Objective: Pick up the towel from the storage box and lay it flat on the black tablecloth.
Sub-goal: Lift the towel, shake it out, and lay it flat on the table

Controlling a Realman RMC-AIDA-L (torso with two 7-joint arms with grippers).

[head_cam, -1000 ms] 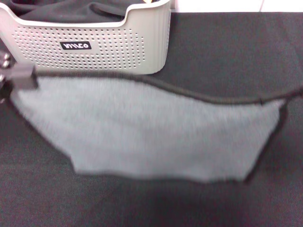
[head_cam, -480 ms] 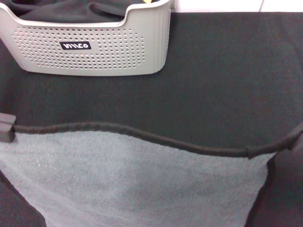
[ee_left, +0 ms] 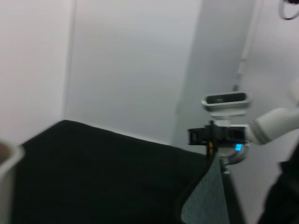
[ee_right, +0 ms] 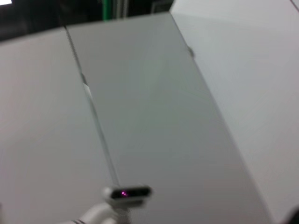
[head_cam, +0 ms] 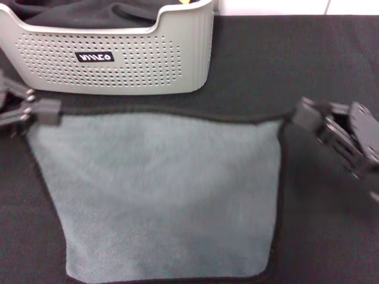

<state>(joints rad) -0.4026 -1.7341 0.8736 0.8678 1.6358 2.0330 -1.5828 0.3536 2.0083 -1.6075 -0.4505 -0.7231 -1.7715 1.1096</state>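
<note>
Two grippers hold the towel by its far corners, and we see it spread between them over the black tablecloth. On the left of the head view, our left gripper sits at the towel's far left corner, its fingers closed down on the dark edging there. Just beyond that corner stands the storage box, its perforated wall and black label facing us, with dark cloth bunched inside it. The box rests on the tablecloth, and the towel's far edge runs close in front of it without touching.

Moving across, the towel's far edge stretches fairly straight from one gripper to the other. The grey-green surface faces up and narrows toward us, with its near edge reaching the bottom of the head view. We cannot tell how much of the cloth lies on the tablecloth and how much hangs clear of it.

On the right, our right gripper is pinched on the far right corner, its dark body angled away over bare tablecloth. From the left wrist, that same gripper shows farther off with the towel hanging from it. The right wrist view shows mostly pale walls and our left arm with its wrist camera.
</note>
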